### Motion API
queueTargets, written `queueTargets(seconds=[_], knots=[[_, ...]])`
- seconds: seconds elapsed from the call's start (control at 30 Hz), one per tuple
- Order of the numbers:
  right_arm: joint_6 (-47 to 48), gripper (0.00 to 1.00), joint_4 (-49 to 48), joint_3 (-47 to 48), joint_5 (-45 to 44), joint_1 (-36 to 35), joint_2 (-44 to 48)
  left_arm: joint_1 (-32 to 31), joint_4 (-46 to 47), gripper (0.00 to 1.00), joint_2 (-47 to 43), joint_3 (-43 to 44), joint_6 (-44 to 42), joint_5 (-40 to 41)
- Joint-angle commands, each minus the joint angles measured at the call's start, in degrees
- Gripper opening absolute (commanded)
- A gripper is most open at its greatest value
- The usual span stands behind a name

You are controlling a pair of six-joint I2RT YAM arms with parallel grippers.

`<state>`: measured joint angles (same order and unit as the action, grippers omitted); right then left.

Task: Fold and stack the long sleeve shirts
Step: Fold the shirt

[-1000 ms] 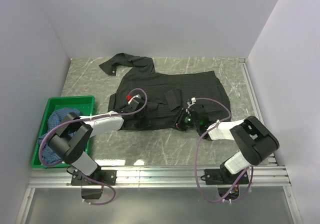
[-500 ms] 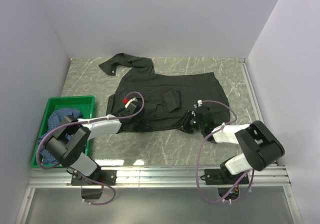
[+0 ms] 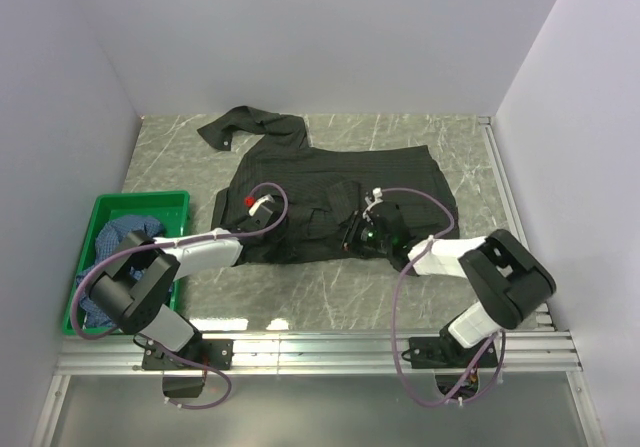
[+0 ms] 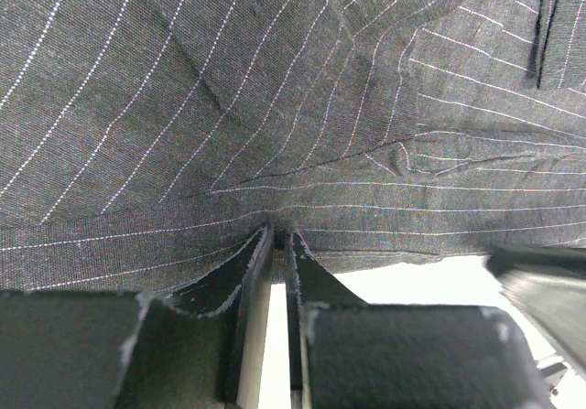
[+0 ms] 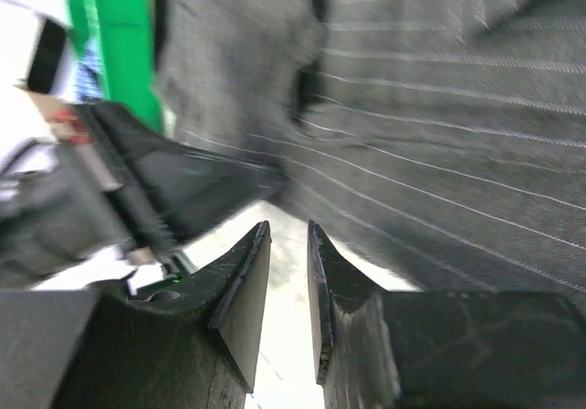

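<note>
The black shirt (image 3: pixel 390 172) lies spread, mostly flat, across the middle of the table (image 3: pixel 300 297). It looks light, limp and easily rumpled, so it is probably best taken by a hem or seam and not mid-panel. The blue shirt (image 3: pixel 118 235) sits bunched in the green crate (image 3: pixel 140 198) at the left. The left gripper (image 4: pixel 279 237) nips the black shirt's near edge, with the cloth puckering at its tips. The right gripper (image 5: pixel 289 228) hovers at the hem, its jaws narrowly parted and empty.
</note>
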<state>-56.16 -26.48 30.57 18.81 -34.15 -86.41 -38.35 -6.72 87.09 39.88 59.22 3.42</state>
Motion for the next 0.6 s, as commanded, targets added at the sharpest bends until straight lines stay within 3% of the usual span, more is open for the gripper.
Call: queueTargets(seconds=[0.0,0.2,0.4,0.57], knots=[[-1.5,0.3,-4.98,-2.43,-1.76,-0.39,-3.14,-0.15,-2.68,0.17,0.8,0.82,-0.95,2.29],[-1.15,0.29,-9.9,-10.43,-2.63,4.17,-4.82,-0.15,-3.65,0.17,1.24,0.64,-0.34,3.35],[-0.36,0.29,-11.49,-17.64,-1.32,16.21,-2.37,0.38,-4.79,0.17,0.45,-0.15,0.28,3.87],[2.63,0.29,1.3,-18.35,-4.48,23.59,7.19,0.38,-6.02,0.17,-1.3,-0.24,0.37,4.93]])
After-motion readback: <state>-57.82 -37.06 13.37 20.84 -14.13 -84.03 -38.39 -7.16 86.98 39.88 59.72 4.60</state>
